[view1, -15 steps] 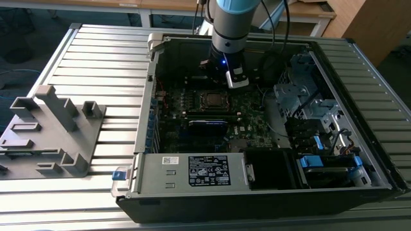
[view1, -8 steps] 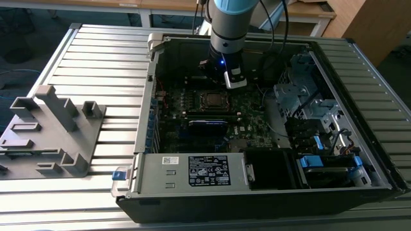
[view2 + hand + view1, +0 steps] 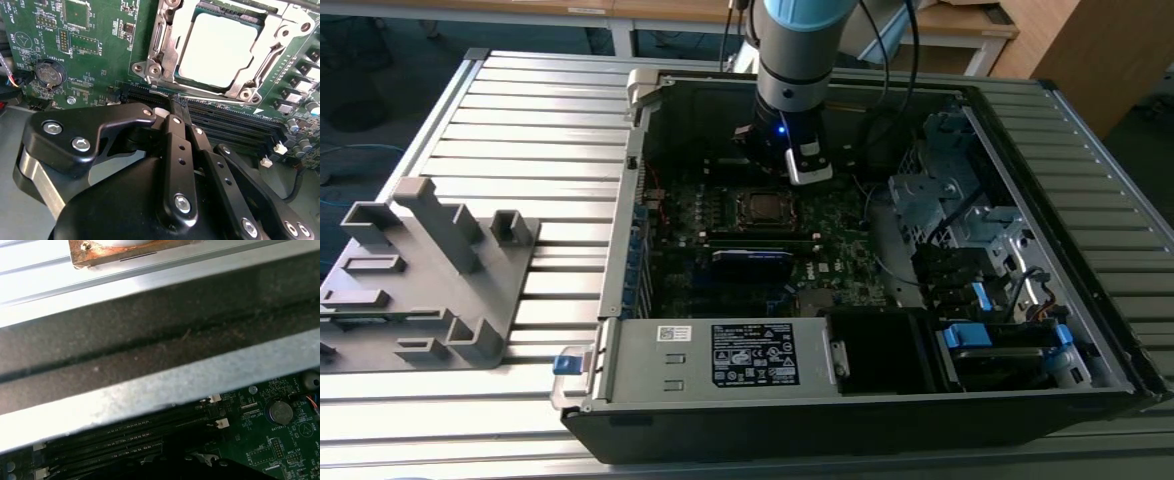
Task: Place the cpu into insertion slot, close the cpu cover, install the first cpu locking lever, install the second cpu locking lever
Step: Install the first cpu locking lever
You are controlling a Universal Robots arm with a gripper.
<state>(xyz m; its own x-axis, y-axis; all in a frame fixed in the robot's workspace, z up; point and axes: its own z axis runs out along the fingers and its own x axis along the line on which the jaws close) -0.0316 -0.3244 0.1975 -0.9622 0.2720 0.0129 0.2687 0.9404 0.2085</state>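
Observation:
The cpu (image 3: 215,50) lies flat in the insertion slot (image 3: 761,206) on the motherboard, its pale metal face showing. The cpu cover (image 3: 162,50), a silver frame, is down around it. Thin locking levers run along the socket's sides (image 3: 270,60). My gripper (image 3: 179,102) hangs low inside the case, by the socket edge that faces the memory slots. Its black fingers (image 3: 175,130) are pressed together, with their tips right at a thin lever end (image 3: 157,93). I cannot tell whether they touch it. In the exterior view the gripper (image 3: 807,172) stands just behind the socket.
Long black memory slots (image 3: 230,127) run beside the socket under the fingers. A coin battery (image 3: 50,74) sits on the board. The grey power-supply box (image 3: 720,355) fills the case front, drive cages (image 3: 987,330) are on the exterior view's right, and a grey fixture (image 3: 427,270) on its left.

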